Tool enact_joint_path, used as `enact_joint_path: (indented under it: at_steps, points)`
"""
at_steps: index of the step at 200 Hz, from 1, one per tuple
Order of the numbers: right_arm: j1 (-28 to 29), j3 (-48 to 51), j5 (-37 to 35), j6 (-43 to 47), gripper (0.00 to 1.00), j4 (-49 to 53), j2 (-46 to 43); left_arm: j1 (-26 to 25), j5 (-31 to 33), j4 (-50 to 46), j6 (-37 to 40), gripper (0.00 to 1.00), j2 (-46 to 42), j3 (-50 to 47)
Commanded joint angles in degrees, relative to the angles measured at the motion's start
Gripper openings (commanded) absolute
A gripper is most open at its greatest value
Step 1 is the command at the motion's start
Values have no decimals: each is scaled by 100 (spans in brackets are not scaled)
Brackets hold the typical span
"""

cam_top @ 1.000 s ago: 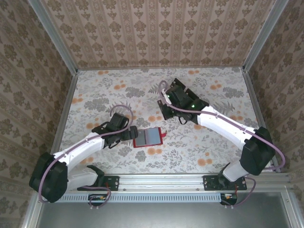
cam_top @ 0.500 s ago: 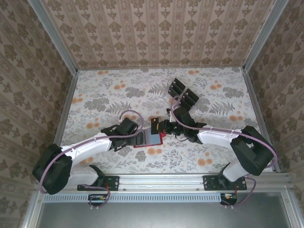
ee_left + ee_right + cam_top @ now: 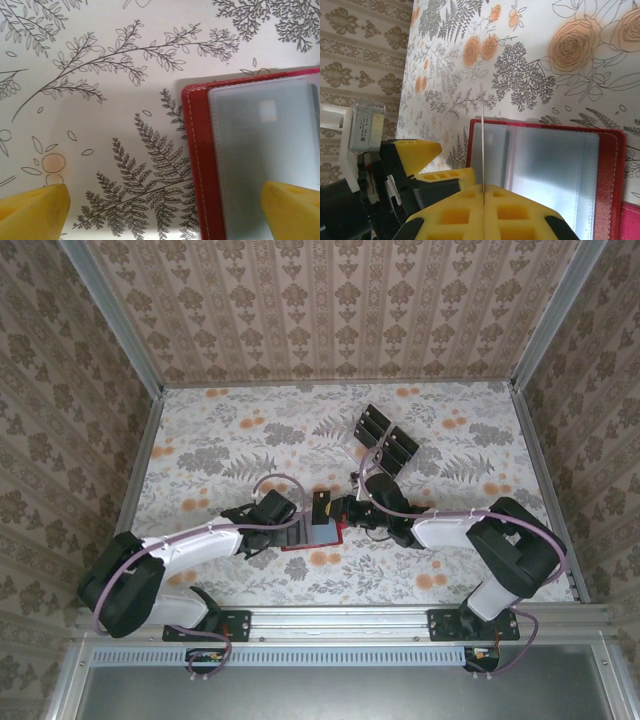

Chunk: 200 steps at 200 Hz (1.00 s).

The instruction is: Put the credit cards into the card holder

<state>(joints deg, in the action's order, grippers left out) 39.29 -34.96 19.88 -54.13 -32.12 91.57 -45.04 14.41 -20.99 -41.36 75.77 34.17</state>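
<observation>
Flowered tabletop [image 3: 220, 440] carries the open card holder [image 3: 612, 160] just ahead of my right pincer [image 3: 483, 192], which is clamped tight on one credit card [image 3: 483, 145], edge-on. My left pincer [image 3: 164, 207] gapes wide and empty astride the holder's edge. I reckon that, unpinned, the holder may slide and the card miss its pocket.

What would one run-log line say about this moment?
left gripper: open, straddling card holder edge | right gripper: shut on credit card, edge-on over open card holder | other credit cards: on table beyond
</observation>
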Motion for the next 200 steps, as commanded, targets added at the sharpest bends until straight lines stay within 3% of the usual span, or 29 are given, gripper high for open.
enact_joint_path:
  at_steps: [1, 85, 200]
  points:
    - [50, 86, 122, -102, 0, -363, 187, -46, 293, -138, -197, 100, 19, 33]
    - [104, 235, 192, -326, 0, -1210, 704, -56, 400, -308, -407, 100, -1, -121]
    - [193, 270, 241, -443, 0, -1632, 1172, -75, 375, -302, -505, 100, -6, -227]
